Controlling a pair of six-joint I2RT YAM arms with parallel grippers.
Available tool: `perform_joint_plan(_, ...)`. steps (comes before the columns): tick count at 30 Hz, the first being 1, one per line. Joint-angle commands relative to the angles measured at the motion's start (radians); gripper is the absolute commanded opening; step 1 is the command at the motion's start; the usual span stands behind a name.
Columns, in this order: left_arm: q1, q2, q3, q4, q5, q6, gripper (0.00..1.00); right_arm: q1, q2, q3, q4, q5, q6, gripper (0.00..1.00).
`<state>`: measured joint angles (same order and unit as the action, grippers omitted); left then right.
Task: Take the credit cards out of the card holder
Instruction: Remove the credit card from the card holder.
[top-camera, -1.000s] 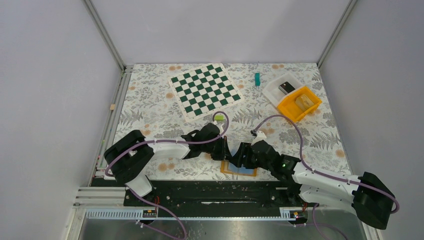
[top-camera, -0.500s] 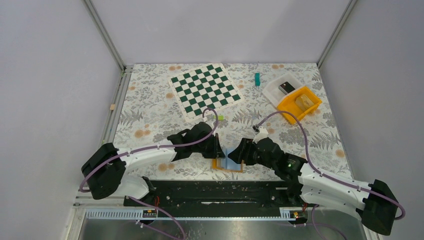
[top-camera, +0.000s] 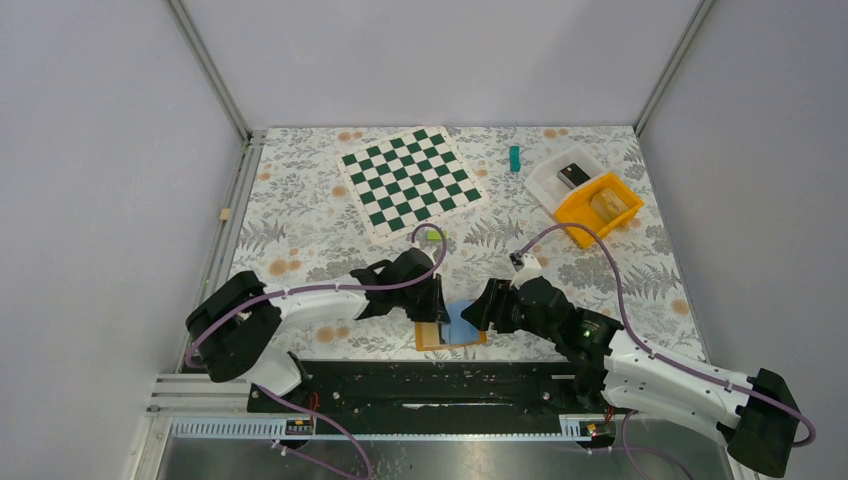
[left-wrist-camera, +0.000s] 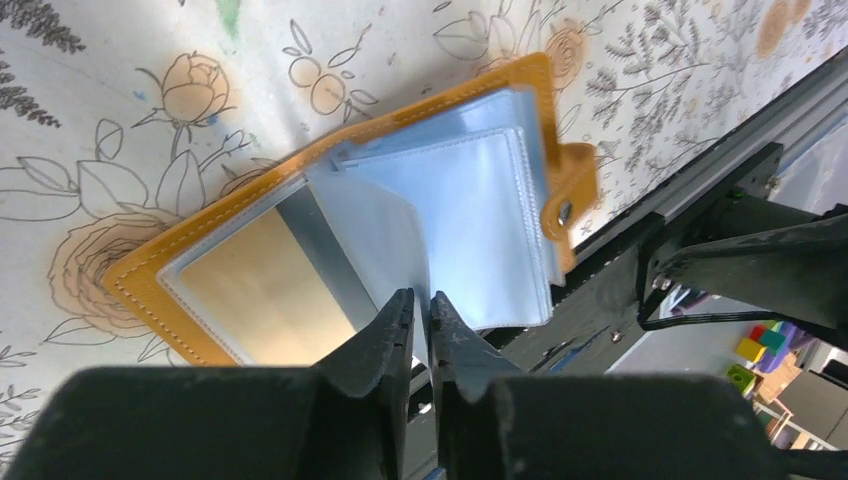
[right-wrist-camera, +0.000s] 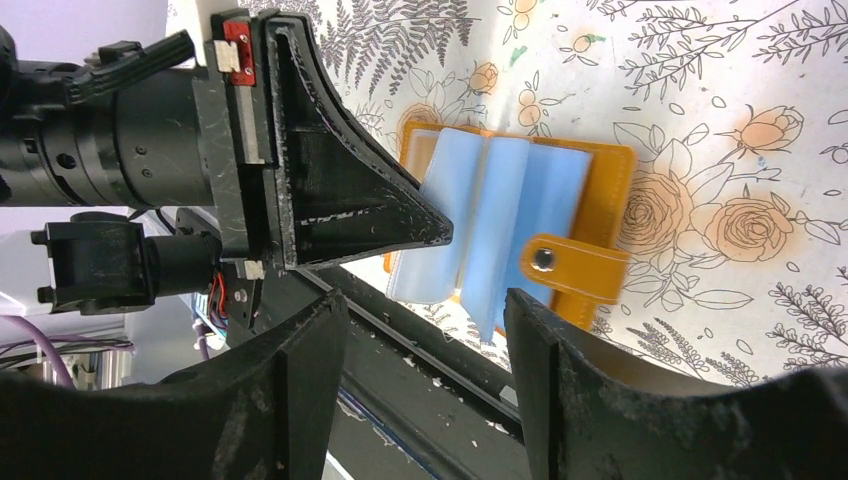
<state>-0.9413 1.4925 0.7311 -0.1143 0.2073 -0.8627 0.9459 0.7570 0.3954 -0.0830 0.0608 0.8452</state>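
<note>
Light-blue sleeves sit fanned like pages inside the open orange card holder (left-wrist-camera: 578, 185), which lies flat at the near edge of the table, between the two arms. Seen from above, the holder's long axis runs left to right, roughly along the black rail (top-camera: 430, 385) at the table's front. Its snap tab is at the end toward the right arm. The left gripper (left-wrist-camera: 420, 305) is the nearer one. Its fingers are pressed almost together on the free edge of one blue leaf, which stands up from the stack directly in front of the claw. Whether that leaf holds a card cannot be told. The right gripper (right-wrist-camera: 425, 300) has its fingers spread wide apart and holds nothing. It hovers just beside the tab end of the holder, and contact cannot be confirmed. Drawing a card out would likely mean pulling back toward the left claw while the right one steadies the holder. The table (top-camera: 300, 230) is covered in a floral pattern. Farther back lie a green-and-white chessboard (top-camera: 412, 182), a small green block (top-camera: 514, 158) and an orange bin (top-camera: 598, 207). Plain grey walls enclose the space.
</note>
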Motion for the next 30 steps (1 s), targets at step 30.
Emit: perform_joint_plan(30,0.055,0.1,0.12,0.183,0.118,-0.017,0.46,0.02,0.153,-0.058,0.304,-0.174,0.053,0.38)
